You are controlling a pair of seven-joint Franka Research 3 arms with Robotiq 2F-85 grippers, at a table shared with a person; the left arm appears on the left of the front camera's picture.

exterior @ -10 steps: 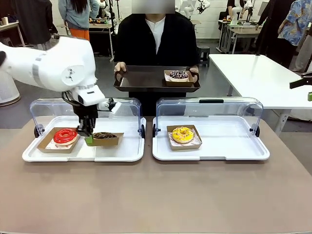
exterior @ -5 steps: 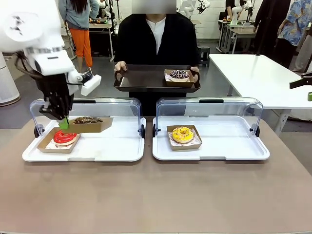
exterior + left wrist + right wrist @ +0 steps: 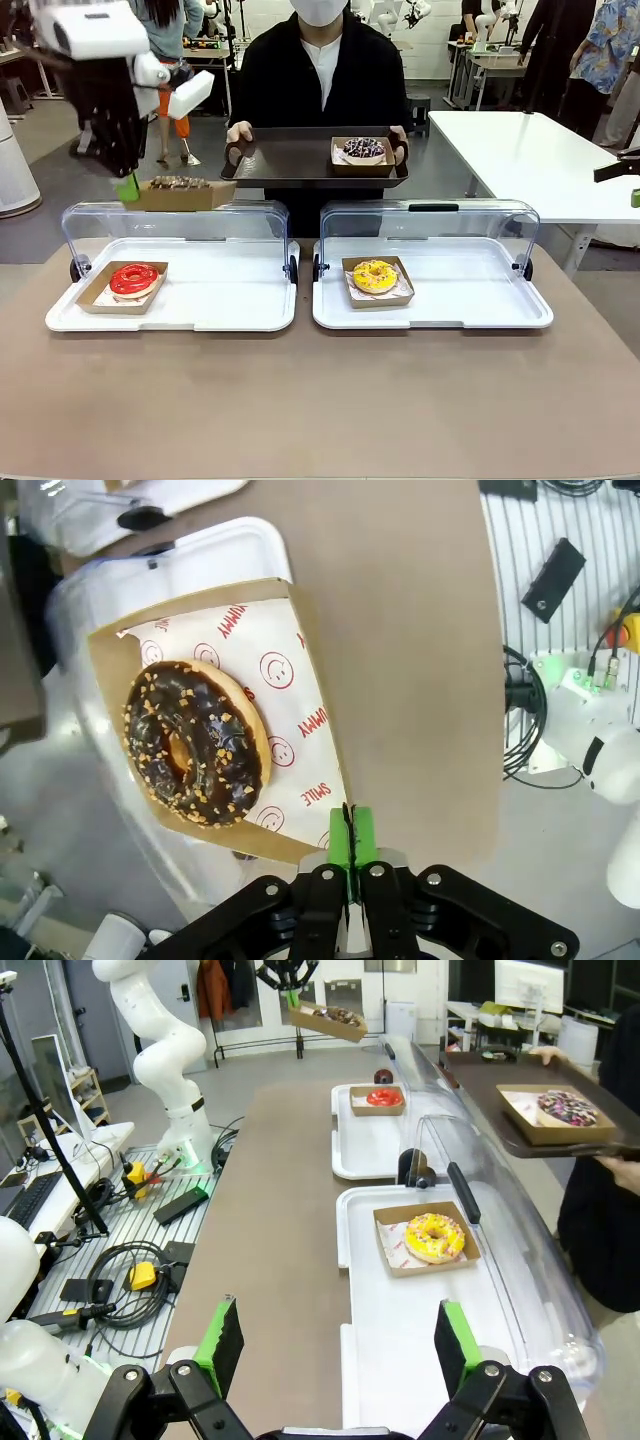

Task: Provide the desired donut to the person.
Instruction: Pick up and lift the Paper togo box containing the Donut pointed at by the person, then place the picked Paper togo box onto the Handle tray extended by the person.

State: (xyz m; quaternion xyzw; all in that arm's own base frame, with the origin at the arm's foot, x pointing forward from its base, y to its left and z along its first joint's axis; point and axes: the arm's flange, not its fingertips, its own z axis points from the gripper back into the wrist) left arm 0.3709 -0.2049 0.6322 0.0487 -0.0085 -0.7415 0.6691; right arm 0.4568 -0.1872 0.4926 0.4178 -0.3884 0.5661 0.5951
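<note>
- Brown table (image 3: 320,400) spans the lower frame, two white trays (image 3: 240,310) side by side on it.
- Upper left, the left gripper (image 3: 127,187) pinches shut on the cardboard boat (image 3: 175,196) of a chocolate donut (image 3: 195,742), lifted clear above the trays.
- Top centre, the person (image 3: 320,70) holds a dark tray (image 3: 290,160).
- Right gripper (image 3: 335,1345) gapes wide, empty.

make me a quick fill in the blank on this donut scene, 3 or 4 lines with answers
1. The left claw is shut on the edge of the cardboard tray carrying the ____ donut.
2. The yellow donut sits in the serving tray on the robot's ____ side.
3. The person holds a dark tray that already carries ____ donut.
4. The right claw is ____.

Missing words: chocolate; right; one; open
</note>
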